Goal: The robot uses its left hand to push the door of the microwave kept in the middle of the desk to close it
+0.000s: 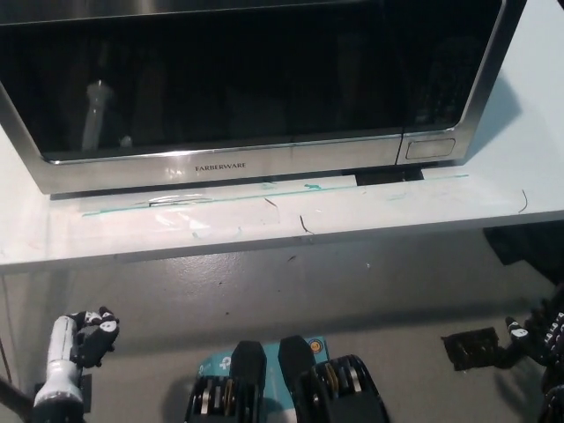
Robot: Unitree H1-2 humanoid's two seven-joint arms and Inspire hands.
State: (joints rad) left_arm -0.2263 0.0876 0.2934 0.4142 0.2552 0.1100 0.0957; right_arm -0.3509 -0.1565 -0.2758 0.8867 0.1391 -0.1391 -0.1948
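My white left hand (84,339) hangs low at the lower left, fingers curled in on nothing, well clear of the desk (370,216). The microwave (256,84) sits mid-desk, its door (220,75) closed.

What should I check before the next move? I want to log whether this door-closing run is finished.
1. Microwave door flush with the microwave front, no gap visible along its lower edge: ok.
2. Left hand clear of the door, low at the lower left, below the desk edge: ok.
3. Right hand away from the microwave, at the lower right edge: ok.
4. Left hand holding nothing: ok; whether its fingers are spread or curled: cannot tell.
5. Door latched, not just resting shut: cannot tell.
6. Microwave sitting squarely on the desk, not overhanging the front edge: ok.
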